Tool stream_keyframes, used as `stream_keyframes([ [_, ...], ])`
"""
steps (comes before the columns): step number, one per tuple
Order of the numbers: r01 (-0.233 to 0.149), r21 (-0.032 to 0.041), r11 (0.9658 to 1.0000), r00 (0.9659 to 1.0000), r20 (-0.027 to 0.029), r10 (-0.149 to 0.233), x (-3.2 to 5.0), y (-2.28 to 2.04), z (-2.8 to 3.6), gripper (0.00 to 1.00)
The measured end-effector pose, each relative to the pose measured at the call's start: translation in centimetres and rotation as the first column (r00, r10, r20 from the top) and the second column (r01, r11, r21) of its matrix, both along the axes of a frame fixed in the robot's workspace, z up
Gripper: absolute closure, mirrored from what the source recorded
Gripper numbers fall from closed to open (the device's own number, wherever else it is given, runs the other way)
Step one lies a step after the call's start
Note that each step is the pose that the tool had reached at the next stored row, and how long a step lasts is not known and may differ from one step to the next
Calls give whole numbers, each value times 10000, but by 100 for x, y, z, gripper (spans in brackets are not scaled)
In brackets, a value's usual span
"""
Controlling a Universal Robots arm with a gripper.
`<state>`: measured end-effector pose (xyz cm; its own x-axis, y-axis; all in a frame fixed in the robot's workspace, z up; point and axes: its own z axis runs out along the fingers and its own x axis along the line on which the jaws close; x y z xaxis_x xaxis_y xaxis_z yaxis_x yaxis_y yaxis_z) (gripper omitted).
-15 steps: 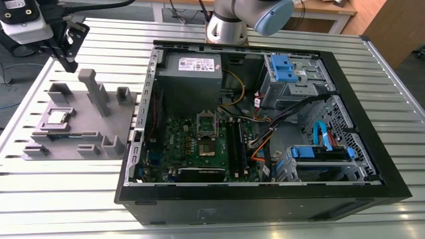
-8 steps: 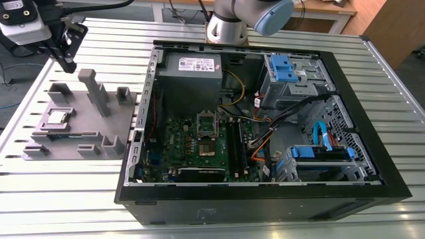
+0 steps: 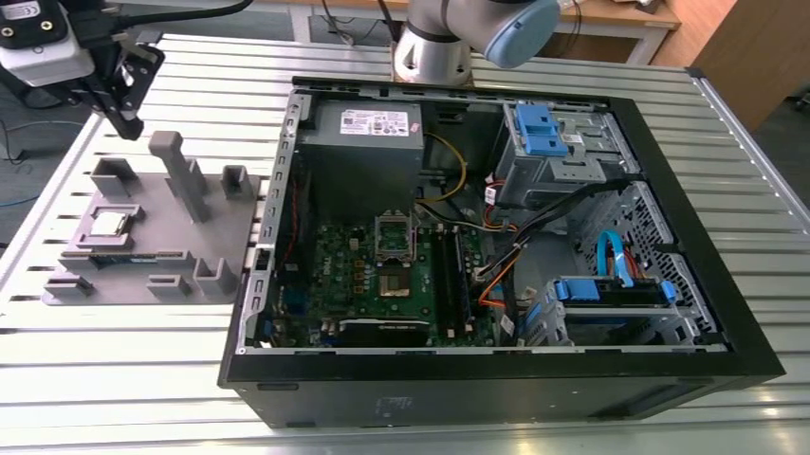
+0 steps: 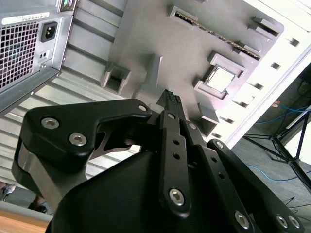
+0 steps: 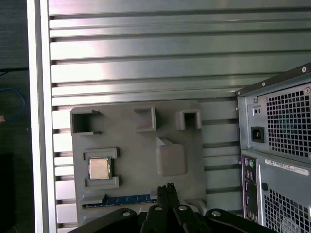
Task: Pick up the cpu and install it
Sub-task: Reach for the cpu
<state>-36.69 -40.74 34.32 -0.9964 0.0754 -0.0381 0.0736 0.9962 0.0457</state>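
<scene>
Gripper (image 3: 129, 128), fingers (image 4: 168, 106) pressed together and empty, hung over tray (image 3: 158, 235) edge, clear of its posts (image 3: 177, 171). Case (image 3: 506, 384) stood just beside tray; slatted table (image 3: 127, 365) round the rest. Cpu (image 5: 99, 168): square, silver-topped, lying flat in tray recess, well apart from gripper.

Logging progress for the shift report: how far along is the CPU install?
Done: nothing that shows; the cpu lies in its pocket on the grey holder, outside the computer case. In hand: nothing; the gripper hangs above the holder, closed and empty, apart from the cpu. Left: the pickup and seating it on the motherboard.
</scene>
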Motion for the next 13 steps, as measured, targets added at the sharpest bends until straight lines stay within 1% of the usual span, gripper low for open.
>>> stream_keyframes([
  [7,-4,-1,10000,10000,-1,4,-54,-17,-13,89],
  [13,-10,0,10000,10000,0,10,-119,-55,-30,89],
])
